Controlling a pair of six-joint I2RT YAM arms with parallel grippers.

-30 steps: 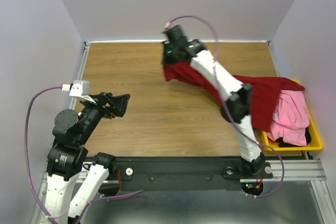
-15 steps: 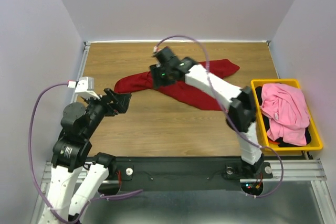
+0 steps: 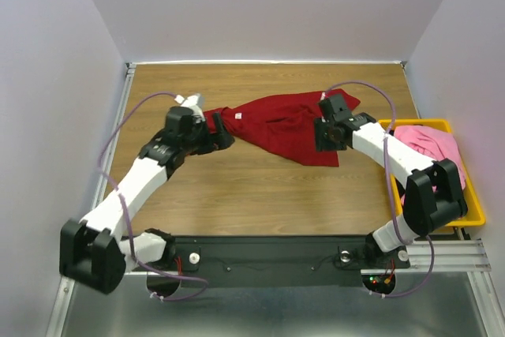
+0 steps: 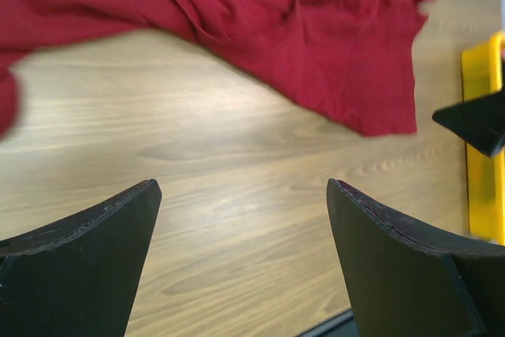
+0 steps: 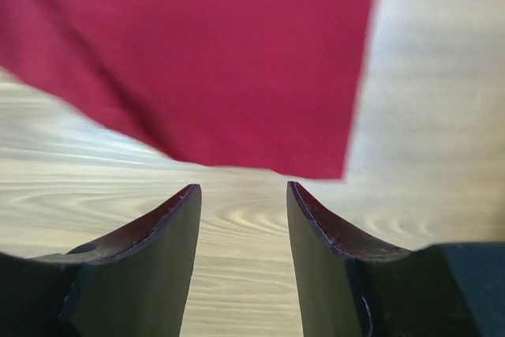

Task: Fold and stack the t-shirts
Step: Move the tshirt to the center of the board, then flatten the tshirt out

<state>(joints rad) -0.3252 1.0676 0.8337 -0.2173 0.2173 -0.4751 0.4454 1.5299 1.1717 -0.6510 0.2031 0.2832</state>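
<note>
**Work surface.** The table (image 3: 260, 195) has a wood-grain top, brown with lengthwise grain. A metal rail (image 3: 442, 254) runs along its near edge and carries both arm bases. Plain pale grey walls (image 3: 276, 5) close in the table at the back and on both sides.

**Item count.**
- Arms: two, each with one purple cable (image 3: 126, 128).
- Bin: one yellow bin (image 3: 473, 215), at the table's right edge.
- Shirts visible: two.
 - One red t-shirt (image 3: 284, 124).
 - One pink t-shirt (image 3: 430, 141).
- Neck label: one white label (image 3: 238, 116), on the red t-shirt.

**Position of the shirts.** The red t-shirt lies crumpled and unfolded on the far half of the table, from left of the centre to right of it. It lies flat on the wood, near the bin but apart from it. The pink t-shirt lies bunched inside the bin, partly hidden by the right arm's elbow. Whether another shirt lies beneath it cannot be told.

**Left gripper.** The left gripper (image 3: 221, 130) sits just beside the red t-shirt's left end. In the left wrist view its fingers (image 4: 87, 258) stand wide apart with only bare wood between them. The shirt lies ahead of the tips.

**Right gripper.** The right gripper (image 3: 325, 138) sits over the red t-shirt's right part. In the right wrist view its fingers (image 5: 150, 250) stand at a moderate gap with nothing between them. The shirt's edge lies just beyond the tips. Neither gripper holds cloth.
</note>
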